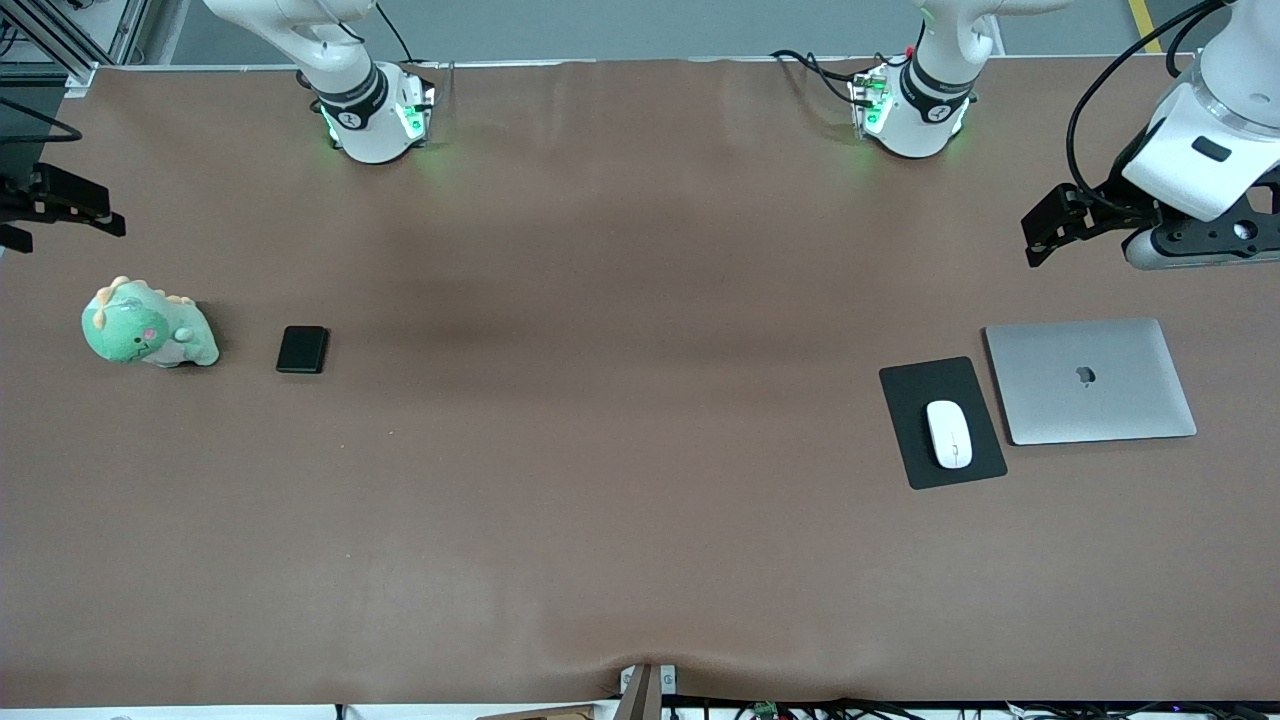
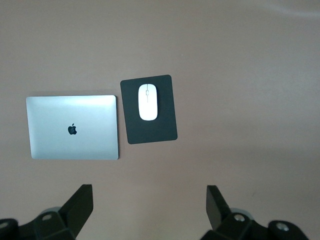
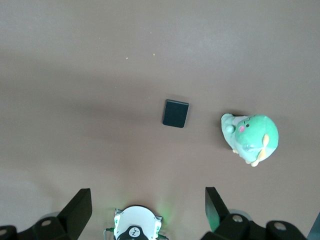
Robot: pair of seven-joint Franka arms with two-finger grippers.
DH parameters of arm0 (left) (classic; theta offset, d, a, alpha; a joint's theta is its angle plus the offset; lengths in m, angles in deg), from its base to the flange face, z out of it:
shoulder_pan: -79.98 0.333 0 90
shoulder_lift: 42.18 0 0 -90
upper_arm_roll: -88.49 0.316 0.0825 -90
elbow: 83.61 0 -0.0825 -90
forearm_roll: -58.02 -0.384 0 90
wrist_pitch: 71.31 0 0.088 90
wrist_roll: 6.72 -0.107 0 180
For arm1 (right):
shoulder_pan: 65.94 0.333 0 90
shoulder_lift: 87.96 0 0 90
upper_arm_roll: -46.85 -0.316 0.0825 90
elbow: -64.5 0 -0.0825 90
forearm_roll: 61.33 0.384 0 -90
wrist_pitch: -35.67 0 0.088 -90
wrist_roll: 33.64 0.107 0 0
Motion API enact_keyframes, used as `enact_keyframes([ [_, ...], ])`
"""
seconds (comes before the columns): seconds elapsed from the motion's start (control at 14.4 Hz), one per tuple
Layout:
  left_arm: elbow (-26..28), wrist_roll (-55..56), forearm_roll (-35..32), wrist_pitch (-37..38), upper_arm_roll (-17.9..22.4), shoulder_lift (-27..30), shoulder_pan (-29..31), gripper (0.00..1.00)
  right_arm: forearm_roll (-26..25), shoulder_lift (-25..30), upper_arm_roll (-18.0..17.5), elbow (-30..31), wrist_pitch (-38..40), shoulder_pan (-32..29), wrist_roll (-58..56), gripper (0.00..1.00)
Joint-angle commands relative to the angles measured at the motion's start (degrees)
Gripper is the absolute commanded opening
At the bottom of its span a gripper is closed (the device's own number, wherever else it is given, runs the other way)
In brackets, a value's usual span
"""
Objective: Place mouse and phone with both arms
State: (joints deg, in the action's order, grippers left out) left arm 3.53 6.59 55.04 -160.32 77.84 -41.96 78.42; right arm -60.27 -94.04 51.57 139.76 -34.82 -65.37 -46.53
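The white mouse [image 1: 948,432] lies on a black mouse pad [image 1: 915,400] toward the left arm's end of the table. It also shows in the left wrist view [image 2: 147,102], with the pad [image 2: 155,132]. The black phone [image 1: 302,349] lies flat toward the right arm's end and shows in the right wrist view [image 3: 176,113]. My left gripper [image 1: 1035,235] hangs open and empty, high over the table at the left arm's end [image 2: 149,200]. My right gripper [image 1: 65,225] hangs open and empty, high over the table's edge at the right arm's end [image 3: 148,200].
A closed silver laptop [image 1: 1090,380] lies beside the mouse pad, toward the left arm's end [image 2: 72,127]. A green plush dinosaur [image 1: 145,325] sits beside the phone, toward the right arm's end [image 3: 250,137]. The right arm's base [image 3: 136,225] shows under its gripper.
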Motion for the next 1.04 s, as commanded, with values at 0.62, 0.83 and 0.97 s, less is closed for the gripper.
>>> enact_keyframes([
  [0.62, -1.18, -1.63, -0.28, 0.06, 0.11, -0.4, 0.41, 1.0, -0.09, 9.68, -0.33, 12.81, -3.43, -0.83, 5.86, 1.0],
  [0.83, -1.18, -1.63, -0.1, 0.24, 0.11, -0.4, 0.5, 1.0, -0.09, 9.68, 0.12, 12.81, -3.52, -0.57, 5.86, 1.0],
  [0.97, -1.36, -1.63, 0.25, 0.24, 0.11, -0.4, 0.41, 1.0, -0.09, 9.6, 0.12, 12.72, -3.52, -0.57, 5.86, 1.0],
])
